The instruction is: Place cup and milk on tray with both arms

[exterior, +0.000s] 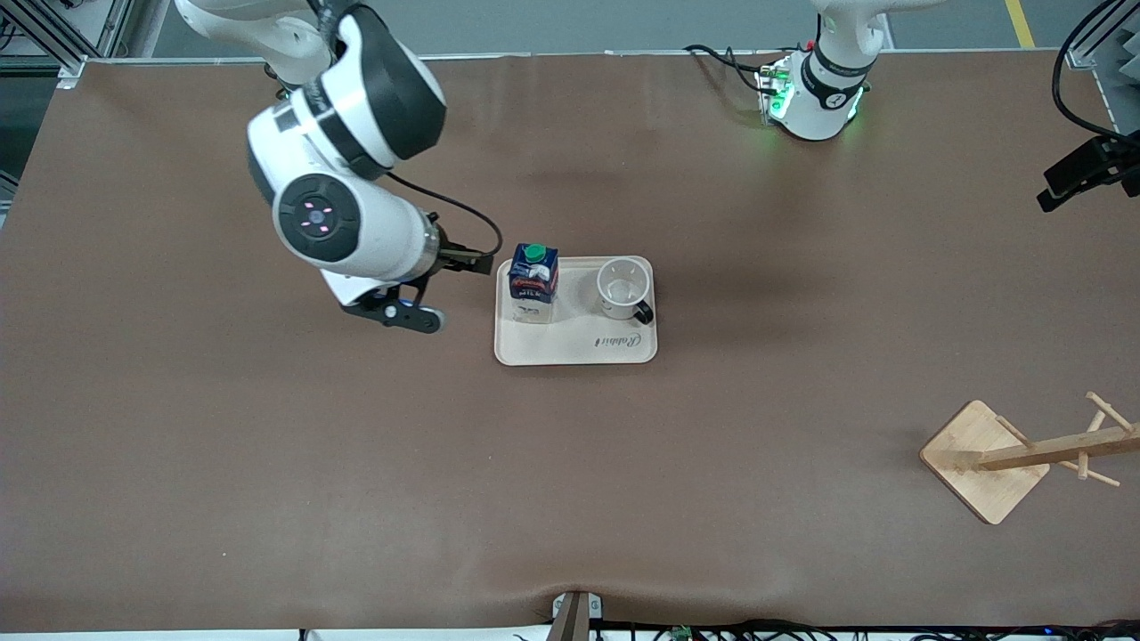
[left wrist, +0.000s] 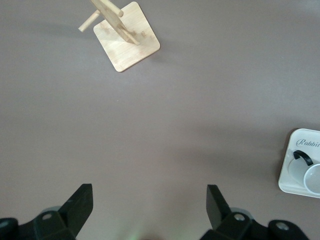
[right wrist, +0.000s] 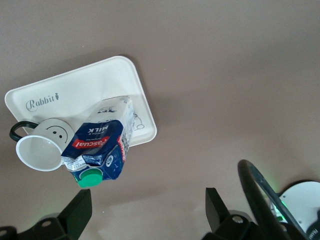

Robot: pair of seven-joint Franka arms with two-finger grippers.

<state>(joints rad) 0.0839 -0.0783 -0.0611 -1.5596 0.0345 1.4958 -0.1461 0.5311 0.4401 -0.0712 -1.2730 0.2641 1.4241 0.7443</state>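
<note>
Both upright: blue green-capped milk (exterior: 533, 283), white cup (exterior: 622, 287).

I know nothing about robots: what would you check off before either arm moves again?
1. Milk upright on the tray: ok.
2. Cup upright on the tray beside the milk: ok.
3. Right gripper open, holding nothing, beside the tray toward the right arm's end: ok.
4. Left gripper open and holding nothing: ok.
5. Wooden rack well apart from the tray: ok.
</note>
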